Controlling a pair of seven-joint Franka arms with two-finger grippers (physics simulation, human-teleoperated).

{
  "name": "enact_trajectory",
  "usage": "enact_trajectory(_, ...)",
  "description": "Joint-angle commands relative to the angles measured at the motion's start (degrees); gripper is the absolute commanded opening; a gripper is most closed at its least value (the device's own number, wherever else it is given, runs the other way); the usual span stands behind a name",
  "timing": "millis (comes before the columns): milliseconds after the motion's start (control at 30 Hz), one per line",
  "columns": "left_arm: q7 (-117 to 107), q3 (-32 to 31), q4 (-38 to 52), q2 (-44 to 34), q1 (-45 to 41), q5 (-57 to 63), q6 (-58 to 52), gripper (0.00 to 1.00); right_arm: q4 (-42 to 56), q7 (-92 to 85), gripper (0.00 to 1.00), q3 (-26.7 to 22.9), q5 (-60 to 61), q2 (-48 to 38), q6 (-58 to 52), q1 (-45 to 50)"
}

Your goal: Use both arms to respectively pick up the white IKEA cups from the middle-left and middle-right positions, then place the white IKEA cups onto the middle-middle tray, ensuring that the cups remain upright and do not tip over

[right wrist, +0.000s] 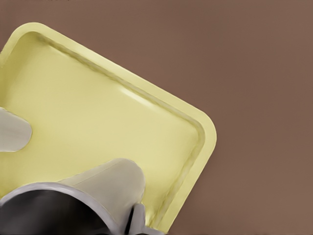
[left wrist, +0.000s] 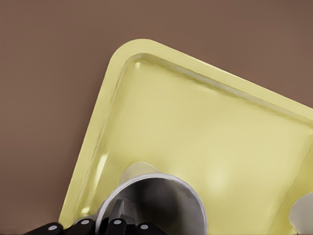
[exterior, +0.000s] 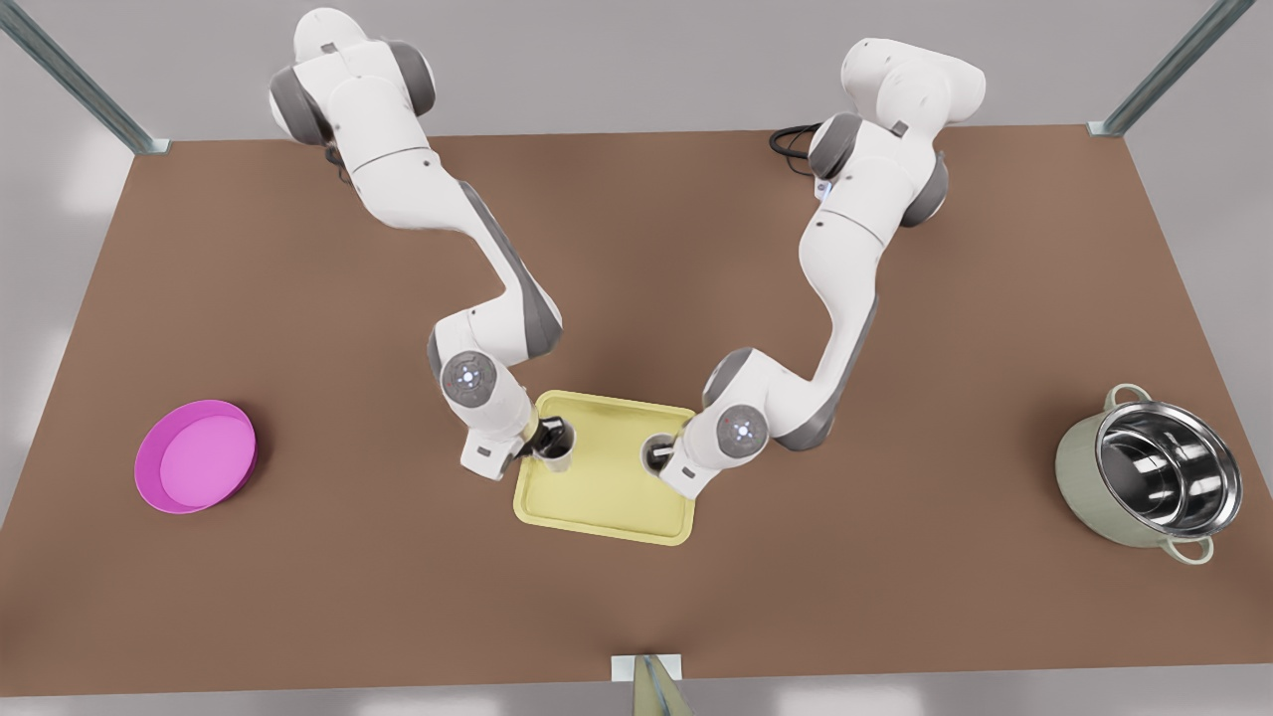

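Both cups sit upright over the tray [exterior: 607, 497]; left fingers [left wrist: 117, 226] pinch one cup [left wrist: 156, 205], right fingers [right wrist: 136, 220] pinch the other cup [right wrist: 73, 205]. Setting down and release remain.

Magenta bowl [exterior: 196, 456] sitting near the brown table's [exterior: 348, 577] left edge, flat on its base. Steel-lined green pot [exterior: 1152, 475] with two handles over by the right edge. Black cable [exterior: 791, 142] at the back edge.
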Motion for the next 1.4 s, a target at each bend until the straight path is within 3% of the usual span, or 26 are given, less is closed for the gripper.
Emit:
enact_trajectory(0, -25.5, -0.2, 0.0, 0.3, 0.0, -0.2, 0.0, 0.37, 2.0, 33.8, 0.21, 0.0, 5.3, 1.9, 2.0, 0.7)
enact_trajectory(33, -25.5, -0.2, 0.0, 0.6, 0.0, -0.2, 0.4, 0.38, 2.3, 33.8, 0.21, 0.0, 6.4, 2.9, 2.8, 1.0)
enact_trajectory(67, -25.5, -0.2, 0.0, 0.7, 0.2, -0.3, 0.4, 0.48, 2.3, 33.8, 0.21, 0.0, 6.5, 3.5, 3.1, 1.2)
enact_trajectory(100, -25.5, -0.2, 0.0, 0.7, 0.2, -0.5, 0.4, 0.82, 2.9, 33.8, 0.21, 0.0, 6.7, 4.6, 3.8, 1.3)
enact_trajectory(167, -25.5, -0.2, 0.0, 0.7, 0.3, -0.5, 0.3, 1.0, 2.9, 33.8, 0.21, 0.0, 9.8, 6.1, 5.6, 2.1)
enact_trajectory(467, -26.2, -3.0, 0.0, -3.0, 3.2, -0.7, -7.6, 1.0, 2.8, 33.8, 0.25, 0.0, 9.7, 8.5, 5.6, 4.7)
enact_trajectory(500, -26.6, -3.0, 0.1, -4.1, 3.2, -0.5, -10.4, 1.0, 2.8, 33.8, 1.0, 0.0, 9.7, 8.7, 5.6, 4.9)
enact_trajectory(600, -26.0, -2.3, 0.4, -12.4, 4.9, 2.1, -20.0, 1.0, 2.8, 33.8, 1.0, 0.0, 9.6, 8.9, 5.6, 5.0)
enact_trajectory(667, -1.5, -2.3, 0.4, -18.5, 11.4, 9.2, -33.2, 1.0, 2.9, 33.7, 1.0, 0.0, 9.5, 8.8, 5.6, 5.1)
enact_trajectory(767, 19.1, -2.0, -0.4, -24.6, 19.8, 12.8, -39.0, 1.0, 2.8, 33.6, 1.0, 0.0, 9.4, 8.4, 5.6, 5.2)
enact_trajectory(800, 38.6, -1.1, -14.6, -33.3, 22.0, 14.8, -33.2, 1.0, 2.8, 33.6, 1.0, 0.0, 9.4, 8.4, 5.6, 5.2)
enact_trajectory(833, 40.7, 2.6, -26.2, -41.7, 20.9, 14.5, -23.5, 1.0, 2.7, 33.6, 1.0, 0.0, 9.4, 8.2, 5.6, 5.3)
enact_trajectory(867, 40.7, 4.3, -27.0, -44.8, 21.1, 9.4, -23.3, 1.0, 2.7, 33.6, 1.0, 0.0, 9.4, 7.3, 4.9, 5.3)
enact_trajectory(933, 38.2, 5.0, -26.4, -45.5, 20.9, 8.0, -24.6, 1.0, 1.9, 33.7, 1.0, -0.2, 9.4, 3.6, 2.5, 5.2)
enact_trajectory(1067, 38.1, 5.0, -25.0, -45.1, 21.7, 5.9, -26.6, 1.0, 2.5, 32.5, 1.0, -0.9, 8.3, -3.7, -13.1, 1.1)
enact_trajectory(1167, 38.5, 4.8, -24.1, -45.1, 21.6, 5.9, -27.2, 1.0, 3.1, -5.2, 1.0, -0.7, -3.7, -2.5, -31.4, -15.4)
enact_trajectory(1267, 38.7, 4.8, -24.4, -45.1, 22.0, 5.8, -28.5, 1.0, 2.6, -8.7, 1.0, 1.5, -14.2, -21.9, -37.1, -24.1)
enact_trajectory(1333, 38.7, 4.8, -24.4, -45.1, 22.1, 5.5, -28.5, 1.0, 1.8, -8.2, 1.0, 7.9, -16.6, -29.8, -42.2, -28.4)
enact_trajectory(1367, 38.7, 4.8, -24.4, -45.1, 22.1, 5.1, -28.5, 1.0, 1.3, -8.3, 1.0, 8.1, -18.0, -31.8, -43.6, -29.3)
